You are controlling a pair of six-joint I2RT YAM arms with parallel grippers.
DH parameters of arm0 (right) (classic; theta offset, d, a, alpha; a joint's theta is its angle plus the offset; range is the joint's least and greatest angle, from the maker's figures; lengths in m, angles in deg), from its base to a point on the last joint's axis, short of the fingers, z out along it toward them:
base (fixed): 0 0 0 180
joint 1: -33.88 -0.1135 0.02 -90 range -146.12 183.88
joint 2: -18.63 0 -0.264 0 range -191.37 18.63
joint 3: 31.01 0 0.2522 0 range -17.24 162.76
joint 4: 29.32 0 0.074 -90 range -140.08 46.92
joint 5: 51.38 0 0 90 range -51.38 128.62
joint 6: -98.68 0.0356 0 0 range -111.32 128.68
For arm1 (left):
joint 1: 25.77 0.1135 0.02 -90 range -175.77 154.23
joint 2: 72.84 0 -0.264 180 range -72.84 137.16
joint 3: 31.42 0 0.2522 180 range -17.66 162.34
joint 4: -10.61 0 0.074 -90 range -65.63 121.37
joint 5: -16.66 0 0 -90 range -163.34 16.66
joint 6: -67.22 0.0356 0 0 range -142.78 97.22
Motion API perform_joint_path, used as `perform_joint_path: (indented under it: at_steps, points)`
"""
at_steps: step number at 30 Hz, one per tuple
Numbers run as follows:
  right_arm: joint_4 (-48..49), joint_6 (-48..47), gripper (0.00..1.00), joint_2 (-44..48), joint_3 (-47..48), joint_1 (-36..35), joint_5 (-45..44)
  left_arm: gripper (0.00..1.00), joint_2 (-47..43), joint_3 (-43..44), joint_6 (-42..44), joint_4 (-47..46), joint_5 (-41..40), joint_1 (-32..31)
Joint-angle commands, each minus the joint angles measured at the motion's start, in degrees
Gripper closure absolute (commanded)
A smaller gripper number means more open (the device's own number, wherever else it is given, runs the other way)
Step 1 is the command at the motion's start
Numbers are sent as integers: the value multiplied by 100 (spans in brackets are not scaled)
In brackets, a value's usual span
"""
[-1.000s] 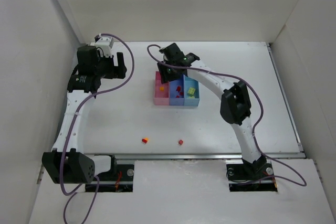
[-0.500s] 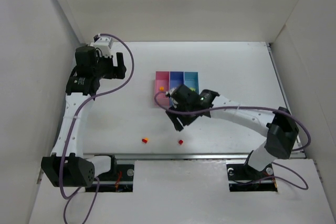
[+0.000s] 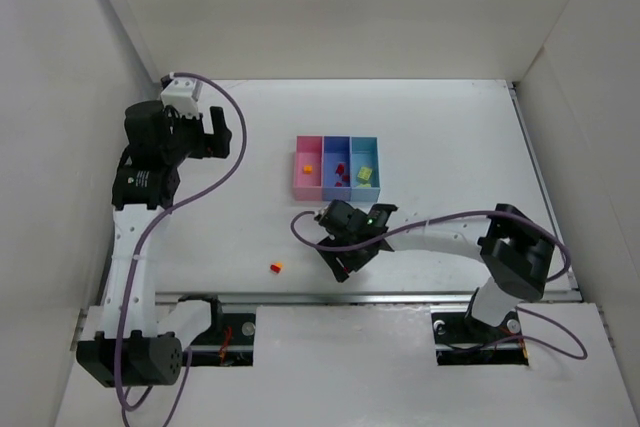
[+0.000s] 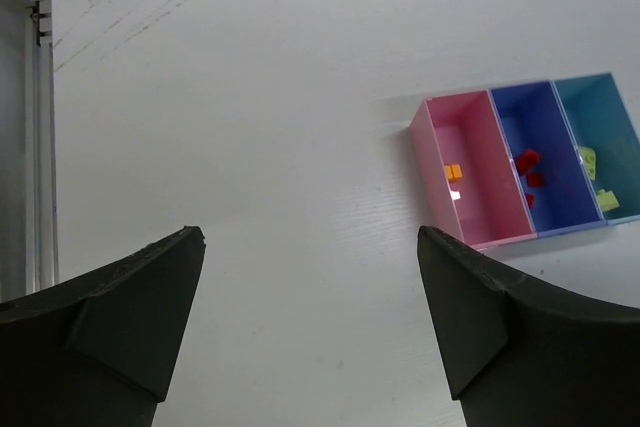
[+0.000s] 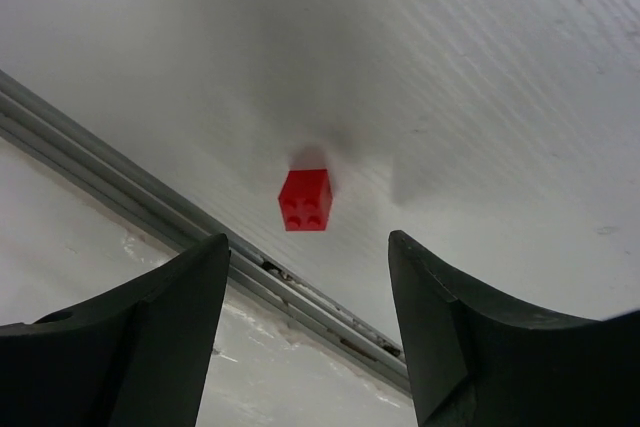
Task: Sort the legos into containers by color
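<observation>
From above: the containers [image 3: 322,162] in a joined row at mid-table, with the pink bin [image 3: 304,183] on the left, the medium blue bin [image 3: 336,150] in the middle and the light blue bin [image 3: 366,150] on the right. One orange lego [image 3: 308,168] inside the pink, several red legos [image 3: 340,173] inside the medium blue, two yellow-green legos [image 3: 365,176] inside the light blue. Left gripper [image 3: 225,131] well to the left of the containers, jaws spread with nothing between them. Right gripper [image 3: 343,265] on the near side of the containers, roughly in line with the medium blue bin, tilted down toward the table [image 3: 450,127], jaws apart. A loose orange-red lego [image 3: 275,267] on the table, nearer than the containers and slightly to their left.

Left wrist camera: two dark fingers [image 4: 120,317] wide apart at the bottom, gripping nothing, bare table between them. Containers at upper right, each holding the same colours as above.

Right wrist camera: a single red lego [image 5: 306,199] flat on the table, four studs showing, just ahead of the gap between two spread fingers [image 5: 140,337] and touching neither. Jaws released, holding nothing. A metal rail [image 5: 100,152] just beside the brick.
</observation>
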Motion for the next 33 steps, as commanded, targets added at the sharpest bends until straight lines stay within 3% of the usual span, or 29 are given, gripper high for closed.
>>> perform_joint_path:
  at_steps: [1,5,9,13,17,19,22,25,26,27,29,33]
  points:
    - [436,6,30,-180,114,-197,-136,14,-226,-73,48,-118,169,91]
    - [436,6,36,-347,114,-198,-320,14,-279,-74,48,-118,222,214]
    - [436,59,56,-400,114,-198,-514,13,-332,-74,48,-118,222,214]
    - [436,164,62,-453,114,-198,-725,13,-332,-74,48,-118,275,214]
    - [436,112,63,-514,237,-198,-725,13,-332,-127,48,-118,275,214]
    - [436,59,57,-567,290,-198,-673,13,-332,-127,48,-118,275,214]
    - [384,59,57,-620,343,-198,-672,13,-332,-127,48,-118,275,214]
    - [384,59,78,-620,343,-198,-672,13,-332,-127,48,-118,275,214]
    - [323,59,91,-620,404,-198,-733,13,-332,-127,48,-118,275,214]
    - [322,59,97,-620,456,-198,-734,13,-332,-127,48,-118,275,214]
    - [200,-2,100,-471,571,-198,-787,13,-332,-127,48,-118,275,214]
    - [-143,-116,100,-67,1709,-198,-1206,13,-332,-179,48,-118,275,214]
